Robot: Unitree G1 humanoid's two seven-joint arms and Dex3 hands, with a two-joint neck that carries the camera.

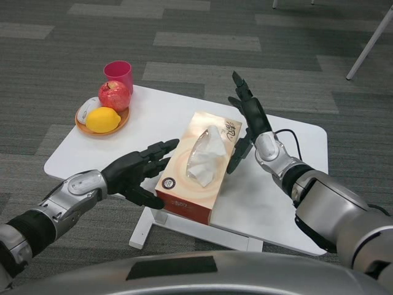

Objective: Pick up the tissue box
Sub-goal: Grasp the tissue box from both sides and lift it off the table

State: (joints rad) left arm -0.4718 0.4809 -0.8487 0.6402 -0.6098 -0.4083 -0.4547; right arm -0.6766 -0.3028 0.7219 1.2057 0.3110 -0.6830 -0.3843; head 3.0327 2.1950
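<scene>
My 2 hands flank the box (pixel 199 167) to squeeze it between them: left hand (pixel 138 172) touching its near corner, right hand (pixel 245 123) just beside, fingers spread, grasping nothing.

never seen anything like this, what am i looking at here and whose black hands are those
Those hands belong to a humanoid robot, and the single picture comes from a camera in its head, looking down over a small white table. So you see its own silver arms reaching forward.

Its left hand is on the picture's left, fingers spread at the near left corner of a tissue box. Its right hand is on the right, fingers spread, with the thumb near the box's right edge. Neither hand has closed on the box; it lies flat on the table with a tissue sticking out of the top.

At the table's far left corner sits an orange plate holding a red apple, a lemon and something white I cannot identify. A pink cup stands just behind the plate.
</scene>
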